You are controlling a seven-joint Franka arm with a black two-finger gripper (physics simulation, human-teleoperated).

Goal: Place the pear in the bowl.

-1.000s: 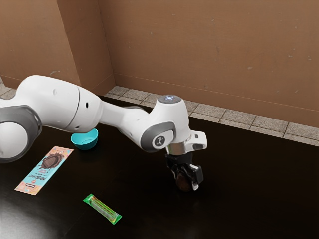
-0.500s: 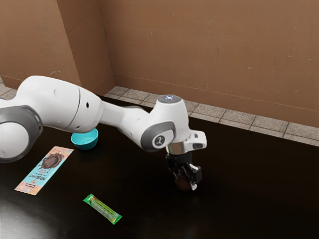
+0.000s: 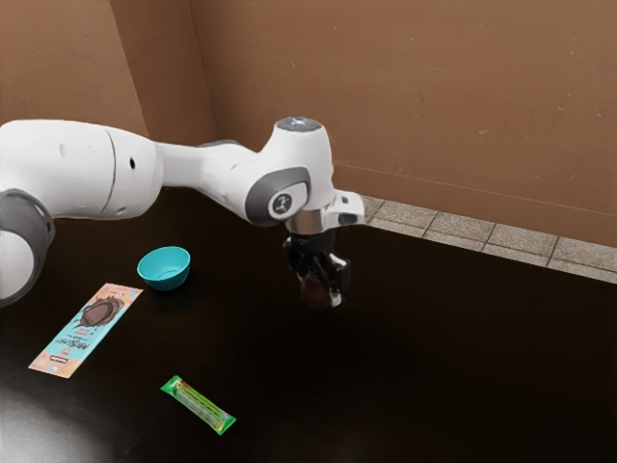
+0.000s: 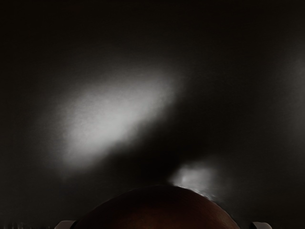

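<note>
Rising from its earlier, lower spot, the gripper (image 3: 319,286) is now hanging higher and farther toward the exterior view's left, bringing the pear (image 3: 313,291) up with it. In the exterior view, the arm (image 3: 204,166) is reaching in from the left, its forearm running nearly level, and the hand is pointing down over the table (image 3: 405,386). Both fingers are clamping the pear, which is hanging above the tabletop, well apart from the bowl (image 3: 164,280). The bowl is standing upright near the chocolate packet (image 3: 85,330), while the green packet (image 3: 198,403) is lying flat. The gripper is hiding the pear's upper part, and the pear's dark skin is blending into the black table, making its outline hard to follow. The view's left edge is cutting off the arm's base.

In the wrist view, the pear is bulging up as a brown dome, with the lower edge cutting off the rest. Fingertips (image 4: 261,225) are peeking in on its two sides, mostly cut off. Pale, blurry glare is spreading over the dark surface beyond.
</note>
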